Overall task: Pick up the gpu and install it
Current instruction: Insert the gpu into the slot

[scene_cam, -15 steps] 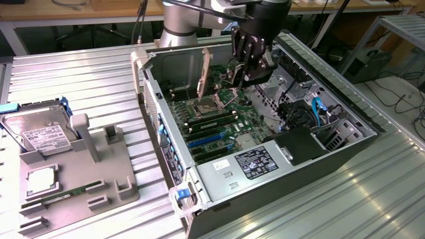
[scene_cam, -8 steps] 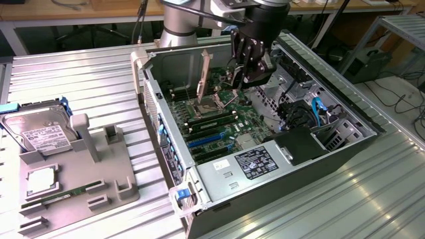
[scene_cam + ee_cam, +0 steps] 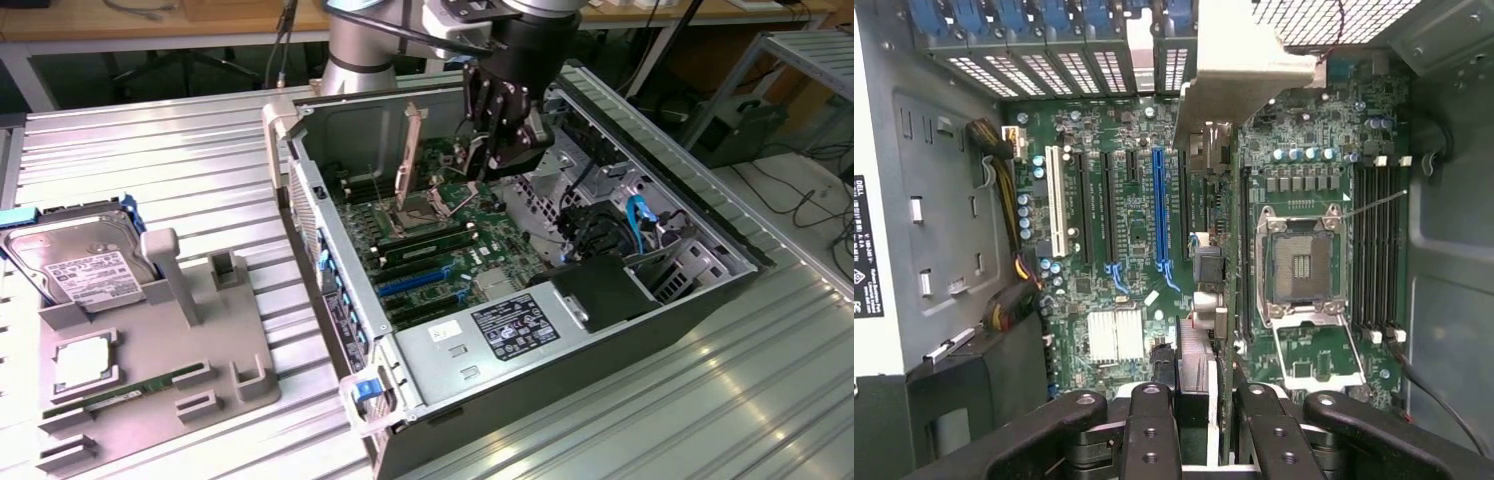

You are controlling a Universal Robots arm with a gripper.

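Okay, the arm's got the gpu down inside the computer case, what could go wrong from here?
1. The gpu hangs edge-on over the motherboard; if it isn't lined up with a slot, pressing down may jam or bend it.
2. Its metal bracket sits close to the rear slot covers and might catch there.
3. The open CPU socket lies right beside the card, so a sideways slip could strike it.

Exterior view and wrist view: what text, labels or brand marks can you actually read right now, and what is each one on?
No text reads clearly in either view.
White label on the hard drive: print too small to read.
Black label on the power supply: white print, unreadable.
Black label on the case wall: only fragments, not legible.
Motherboard: markings too fine to read.
Gpu, held edge-on in the gripper: no text visible.
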